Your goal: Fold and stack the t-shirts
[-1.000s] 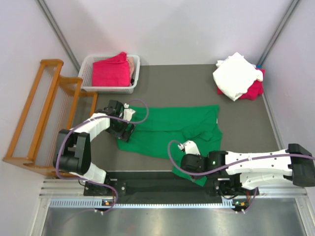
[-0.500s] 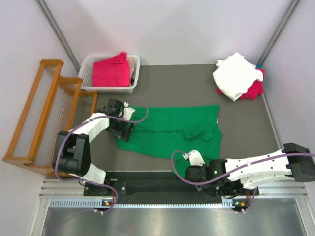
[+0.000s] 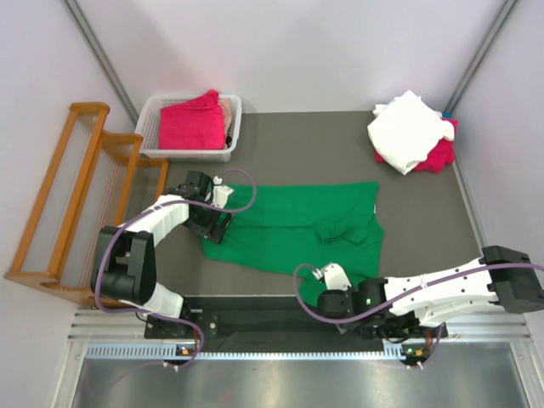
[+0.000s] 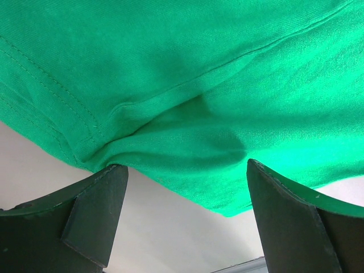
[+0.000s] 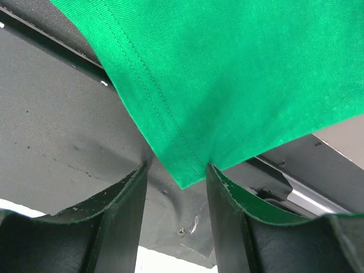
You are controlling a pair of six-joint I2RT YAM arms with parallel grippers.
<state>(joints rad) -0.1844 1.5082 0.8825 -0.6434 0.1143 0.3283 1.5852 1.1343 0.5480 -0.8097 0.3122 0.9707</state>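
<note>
- The green t-shirt [image 3: 289,223] is partly hidden by the right arm [image 3: 433,289].
- It is spread, rumpled, on the table [image 3: 323,144].
- The left gripper [image 4: 187,170] is held wide apart, the right gripper [image 5: 176,170] half apart, both at its hem.

White slatted basket [image 3: 148,127] far left, orange wooden rack [image 3: 88,110] just beside.

The left arm [image 3: 161,212] was extended forward, its left gripper [image 4: 187,187] spread wide. The right arm [image 3: 433,287] stretched low leftward, right gripper [image 5: 176,182] half parted.
</note>
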